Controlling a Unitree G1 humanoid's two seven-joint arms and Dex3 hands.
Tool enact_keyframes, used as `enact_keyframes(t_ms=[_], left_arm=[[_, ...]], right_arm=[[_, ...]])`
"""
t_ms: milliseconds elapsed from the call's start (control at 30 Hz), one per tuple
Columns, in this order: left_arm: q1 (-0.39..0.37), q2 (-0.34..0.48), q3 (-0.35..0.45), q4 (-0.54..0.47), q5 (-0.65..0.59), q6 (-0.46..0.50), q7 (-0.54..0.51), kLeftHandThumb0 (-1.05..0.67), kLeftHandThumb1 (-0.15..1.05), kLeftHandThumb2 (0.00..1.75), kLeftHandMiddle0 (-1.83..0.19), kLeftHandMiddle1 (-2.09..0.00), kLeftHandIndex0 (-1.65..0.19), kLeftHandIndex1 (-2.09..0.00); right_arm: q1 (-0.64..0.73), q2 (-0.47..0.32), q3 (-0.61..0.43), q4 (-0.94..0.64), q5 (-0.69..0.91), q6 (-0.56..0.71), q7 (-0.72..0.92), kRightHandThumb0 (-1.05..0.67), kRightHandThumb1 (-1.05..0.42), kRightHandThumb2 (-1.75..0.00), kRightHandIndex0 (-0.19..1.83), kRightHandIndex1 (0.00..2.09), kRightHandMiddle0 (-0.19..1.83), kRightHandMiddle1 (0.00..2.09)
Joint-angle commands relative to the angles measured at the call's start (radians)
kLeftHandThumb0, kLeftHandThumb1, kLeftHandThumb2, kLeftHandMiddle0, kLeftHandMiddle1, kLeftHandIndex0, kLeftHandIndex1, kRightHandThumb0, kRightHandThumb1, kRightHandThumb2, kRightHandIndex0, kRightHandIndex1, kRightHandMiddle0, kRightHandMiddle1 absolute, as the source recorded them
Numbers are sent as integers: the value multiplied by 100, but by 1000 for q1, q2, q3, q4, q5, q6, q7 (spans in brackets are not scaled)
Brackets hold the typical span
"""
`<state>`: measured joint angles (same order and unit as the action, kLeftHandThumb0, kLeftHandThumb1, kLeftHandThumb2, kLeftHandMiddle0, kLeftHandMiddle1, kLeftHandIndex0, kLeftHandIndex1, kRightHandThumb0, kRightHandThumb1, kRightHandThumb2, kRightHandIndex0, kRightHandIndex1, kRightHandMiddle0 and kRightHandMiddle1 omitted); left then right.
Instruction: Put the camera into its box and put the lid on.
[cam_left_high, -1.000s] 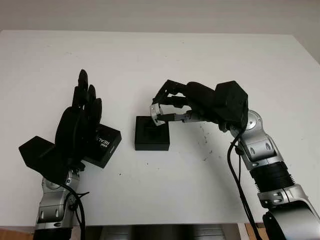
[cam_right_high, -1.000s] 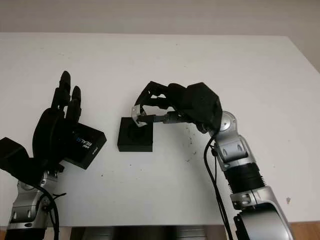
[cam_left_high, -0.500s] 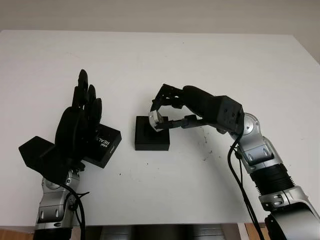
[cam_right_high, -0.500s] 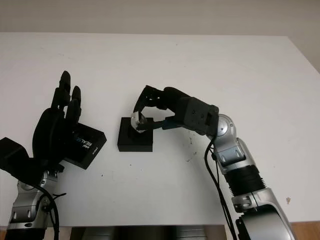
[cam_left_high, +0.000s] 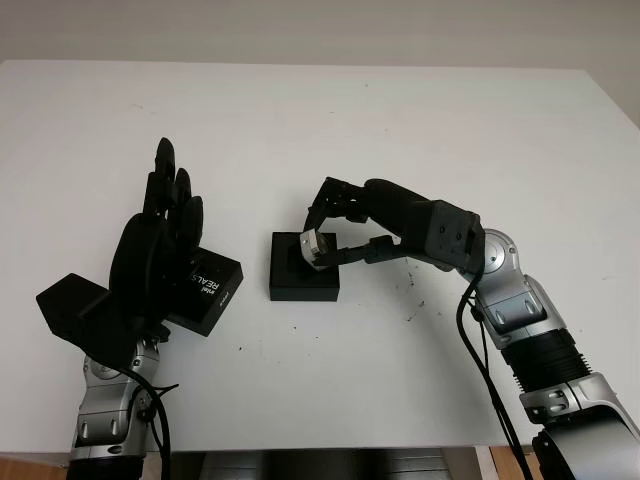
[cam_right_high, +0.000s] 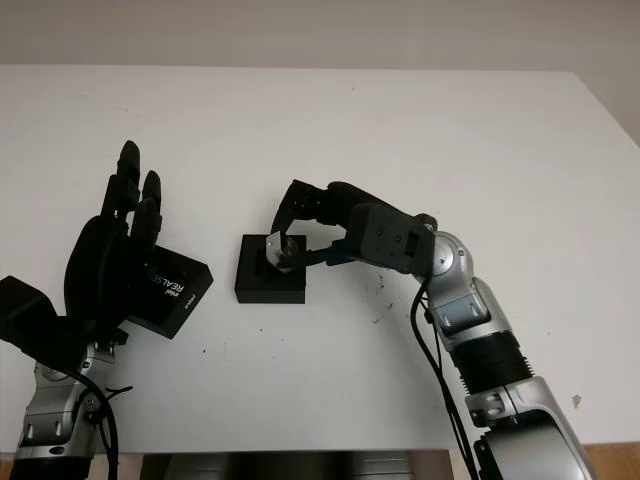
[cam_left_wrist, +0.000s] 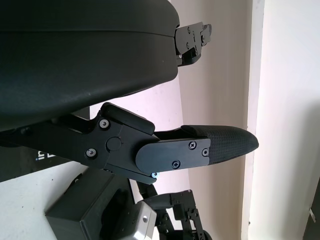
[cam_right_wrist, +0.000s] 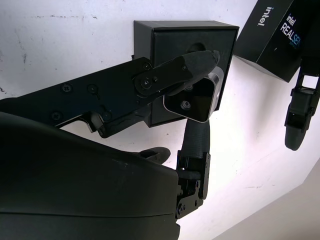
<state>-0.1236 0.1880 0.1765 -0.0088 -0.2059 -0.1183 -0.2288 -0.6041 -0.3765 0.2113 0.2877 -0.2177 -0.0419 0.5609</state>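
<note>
Since a second ago the right arm has stretched out and dropped lower, and the camera (cam_left_high: 314, 247) has moved from the box's back edge to over its hollow; left arm has not shifted.

Left to right:
- Left hand (cam_left_high: 160, 235) is raised above the table (cam_left_high: 400, 120) at the left, open, holding nothing. Its palm sits in front of the lid from the head views.
- Lid (cam_left_high: 208, 290), black with white lettering, lies on the table just beside and partly behind that hand, apart from the box.
- Box (cam_left_high: 303, 268), black and square, sits open at the table's middle with its hollow facing up. In the left wrist view it shows at the frame edge (cam_left_wrist: 85, 205), with the silver body above it.
- Camera, small and silver, is tilted right over the box's hollow; cannot tell whether it touches the insert yet. In the right wrist view (cam_right_wrist: 192, 102) its glossy black front points at the lens.
- Right hand (cam_left_high: 345, 222) reaches in from the right, fingers closed on the camera: one finger (cam_right_wrist: 192, 62) across it on top, another (cam_right_wrist: 197, 137) below.
</note>
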Motion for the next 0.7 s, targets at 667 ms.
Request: enact_keyframes(t_ms=[667], left_arm=[[24, -6, -2, -38, -6, 5, 3, -77, 105, 51, 19, 0, 19, 0]], right_arm=[[-5, -28, 28, -15, -93, -24, -43, -49, -105, -11, 33, 9, 40, 178]])
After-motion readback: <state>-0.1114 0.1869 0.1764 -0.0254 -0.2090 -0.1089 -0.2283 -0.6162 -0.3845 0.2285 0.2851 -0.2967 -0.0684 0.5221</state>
